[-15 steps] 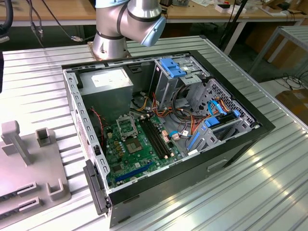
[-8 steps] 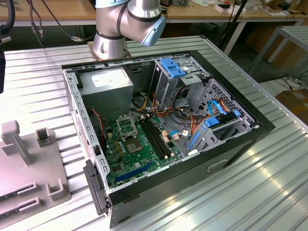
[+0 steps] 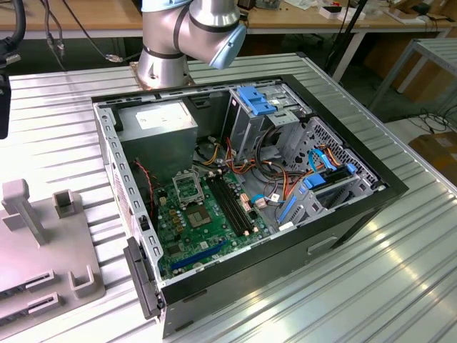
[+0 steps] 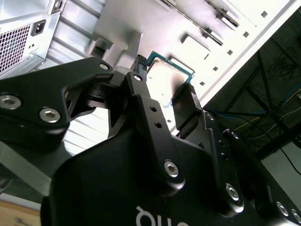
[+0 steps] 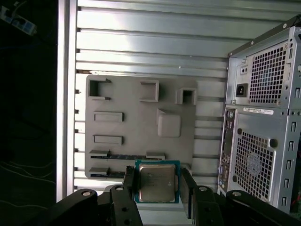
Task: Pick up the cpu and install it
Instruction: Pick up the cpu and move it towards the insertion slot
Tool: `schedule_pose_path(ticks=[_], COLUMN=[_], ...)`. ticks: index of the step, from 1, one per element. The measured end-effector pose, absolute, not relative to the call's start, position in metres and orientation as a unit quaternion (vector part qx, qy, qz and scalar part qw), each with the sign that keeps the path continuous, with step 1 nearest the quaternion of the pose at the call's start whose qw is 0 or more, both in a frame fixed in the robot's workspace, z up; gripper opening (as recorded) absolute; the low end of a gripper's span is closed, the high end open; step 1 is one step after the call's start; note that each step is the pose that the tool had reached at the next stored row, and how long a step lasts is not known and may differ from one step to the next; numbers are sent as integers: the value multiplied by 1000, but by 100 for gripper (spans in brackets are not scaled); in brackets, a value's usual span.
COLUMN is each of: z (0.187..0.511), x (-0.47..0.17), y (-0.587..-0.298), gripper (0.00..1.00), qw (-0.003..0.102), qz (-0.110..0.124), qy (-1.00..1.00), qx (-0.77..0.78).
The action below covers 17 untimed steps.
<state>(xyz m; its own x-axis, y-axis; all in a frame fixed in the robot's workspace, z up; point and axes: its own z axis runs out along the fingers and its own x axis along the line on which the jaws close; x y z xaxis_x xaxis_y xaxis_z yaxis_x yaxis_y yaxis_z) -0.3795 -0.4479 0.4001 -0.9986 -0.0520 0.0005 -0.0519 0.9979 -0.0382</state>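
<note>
In both wrist views my gripper [image 5: 157, 183] [image 4: 162, 84] is shut on the cpu [image 5: 156, 182] [image 4: 168, 77], a small square chip with a pale silver face and a green rim. One black finger [image 5: 128, 182] presses each side edge of it. The chip hangs in the air over the grey holder plate [image 5: 136, 127], beside the rear panel of the computer case [image 5: 263, 127]. In the exterior view the case [image 3: 357, 207] lies open, and the silver-framed socket [image 3: 187, 187] sits on the green motherboard [image 3: 214, 229] with nothing in it.
The arm's base [image 3: 164, 61] stands behind the case. Inside are a power supply [image 3: 161, 132], blue-tabbed drive bays [image 3: 260, 100] and loose cables [image 3: 285, 193]. The grey holder plate [image 3: 43, 250] with upright posts lies at the exterior view's left on the slatted metal table [image 3: 371, 286].
</note>
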Motion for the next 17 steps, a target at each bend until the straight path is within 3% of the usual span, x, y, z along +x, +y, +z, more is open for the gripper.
schedule_pose_path(ticks=[17], z=[399], x=[-376], y=[-448], gripper=[47], qw=[1], qz=[-19], qy=[999], qx=[-26])
